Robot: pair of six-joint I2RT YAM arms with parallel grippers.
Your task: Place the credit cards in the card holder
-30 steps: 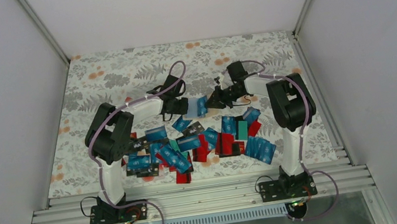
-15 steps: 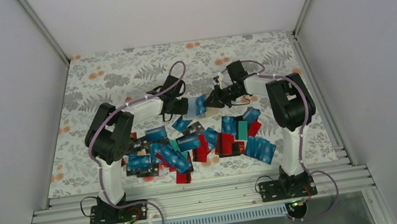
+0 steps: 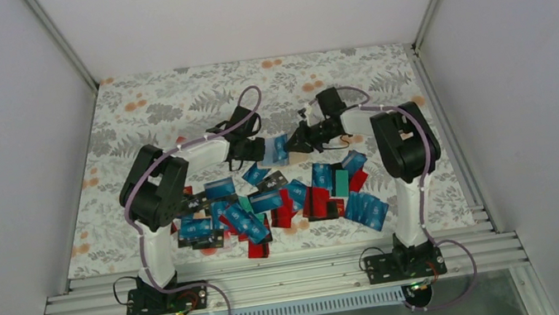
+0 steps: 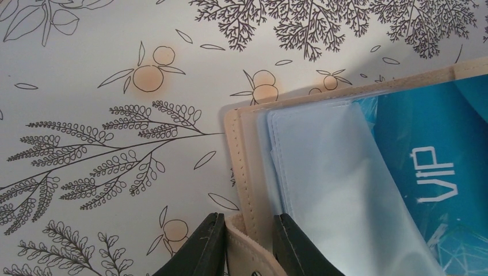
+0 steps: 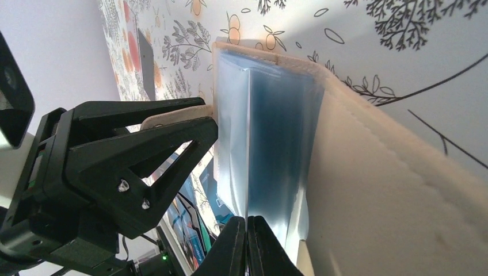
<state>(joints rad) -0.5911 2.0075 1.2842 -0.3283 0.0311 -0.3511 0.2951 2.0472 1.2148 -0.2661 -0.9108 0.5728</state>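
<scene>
The beige card holder (image 3: 297, 157) lies open between my two grippers at mid-table, with clear sleeves (image 4: 322, 172) inside. My left gripper (image 3: 265, 149) is shut on its beige flap (image 4: 253, 253), also seen in the left wrist view (image 4: 247, 246). My right gripper (image 3: 301, 140) is shut on a thin blue card seen edge-on (image 5: 248, 144), which stands in among the sleeves against the beige cover (image 5: 391, 190). A blue "VIP" card (image 4: 437, 149) shows inside the holder. Many loose credit cards (image 3: 266, 203), blue, red, black and teal, lie heaped nearer the arm bases.
The floral tablecloth (image 3: 168, 107) covers the table, bare behind the holder. White walls and metal posts close in the left, right and back. The left gripper's black fingers (image 5: 144, 155) sit close beside the right gripper.
My right gripper has shifted a little left toward the holder, bringing the blue card further in. The left gripper has stayed put on the flap.
</scene>
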